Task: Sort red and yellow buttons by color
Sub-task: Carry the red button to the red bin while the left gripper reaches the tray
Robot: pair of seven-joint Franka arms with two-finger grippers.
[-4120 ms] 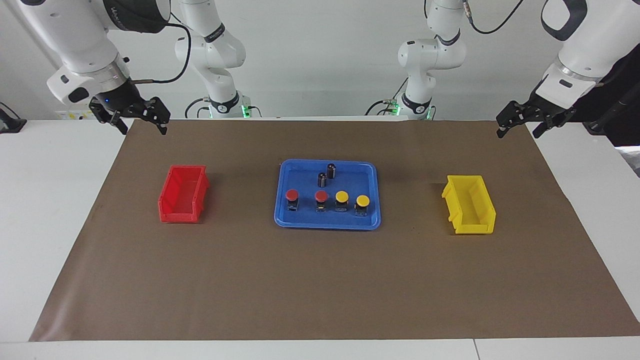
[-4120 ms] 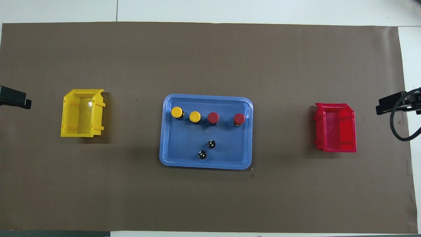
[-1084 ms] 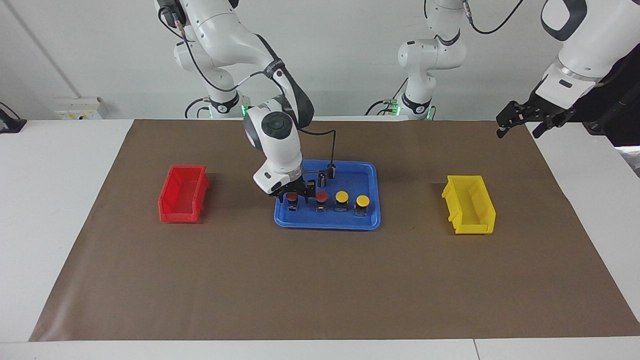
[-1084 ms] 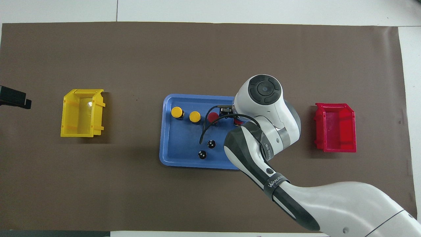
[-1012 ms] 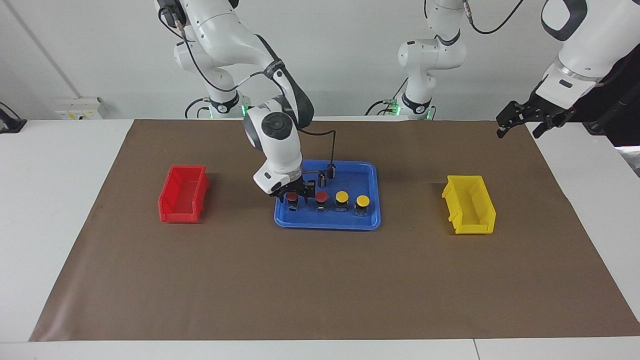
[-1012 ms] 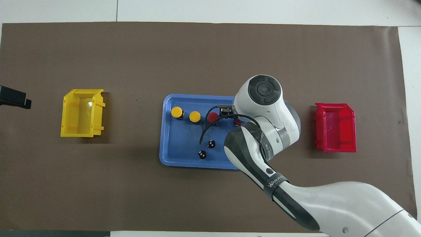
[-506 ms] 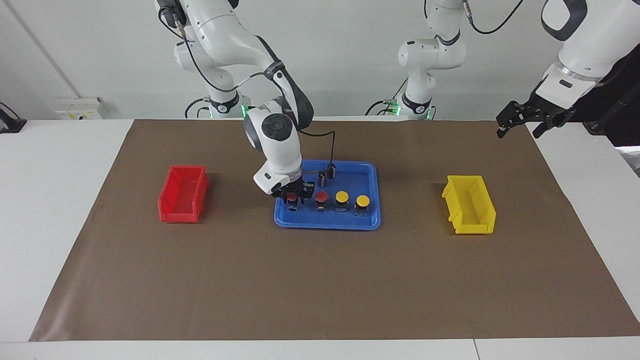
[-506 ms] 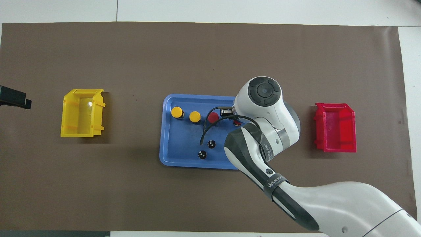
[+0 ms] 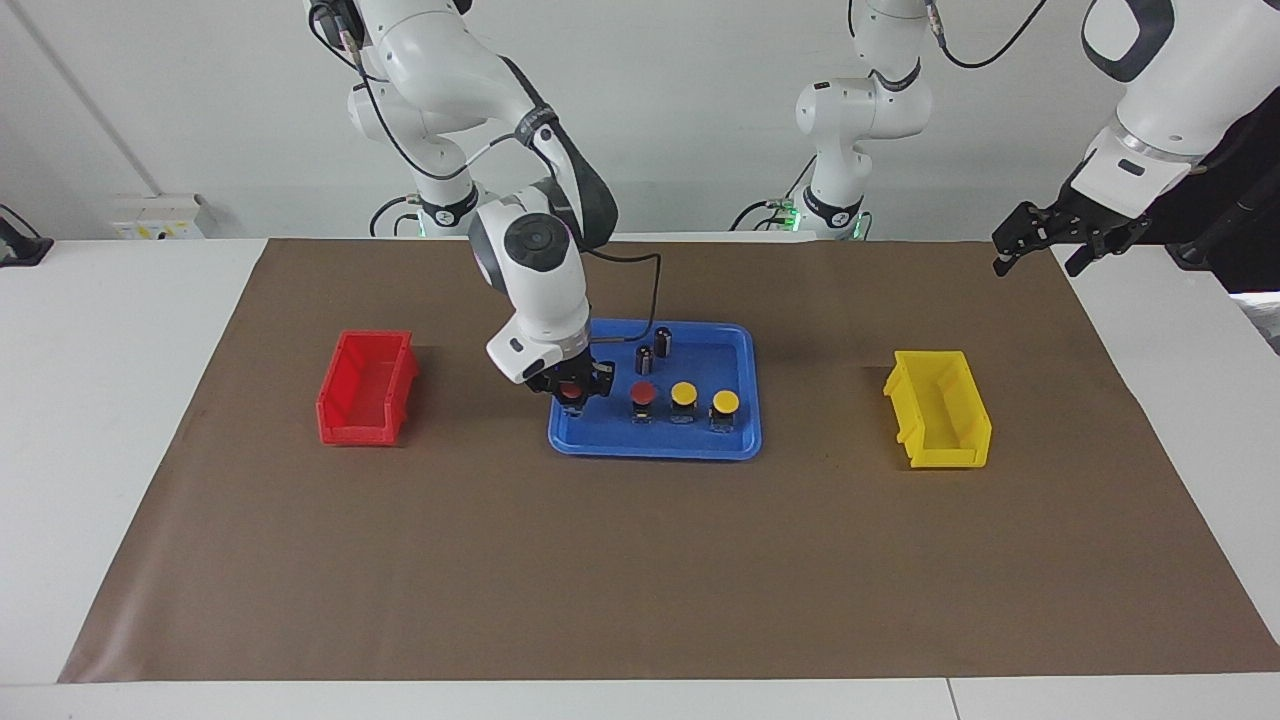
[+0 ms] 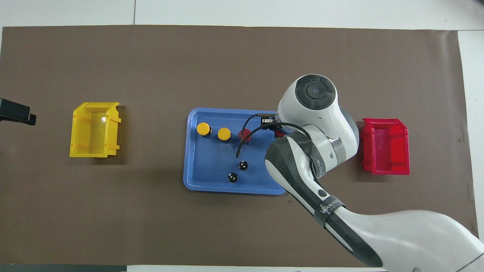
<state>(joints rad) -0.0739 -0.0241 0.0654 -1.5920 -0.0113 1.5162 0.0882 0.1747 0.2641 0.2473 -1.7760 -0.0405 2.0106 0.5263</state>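
Step in hand: the right arm is making the first pick, and by my reading the red run is just getting under way, with all four buttons over or in the blue tray (image 9: 745,440).
Next move: the carry is calling for a clean lift over the tray's rim, a swing toward the right arm's end of the tabletop (image 9: 640,560), and a release over the red bin (image 9: 365,388).
Tabletop: a brown mat is covering it, with the blue tray sitting at the middle, the red bin toward the right arm's end and the yellow bin (image 9: 940,408) toward the left arm's end.
Right gripper (image 9: 572,392): it is hanging over the tray's corner nearest the red bin, fingers clamped on the end red button (image 9: 572,391), which looks lifted just off the tray floor.
Left gripper (image 9: 1040,240): it is waiting, fingers spread apart, high over the tabletop at the left arm's end.
Other red button (image 9: 643,393): it is standing in the tray just beside the gripper, untouched.
Yellow buttons: one (image 9: 683,395) and the other (image 9: 725,403) are standing in the same row, running toward the tray's yellow-bin edge.
Dark cylinders: two, (image 9: 644,359) and (image 9: 663,341), are standing in the tray nearer the robots than the row.
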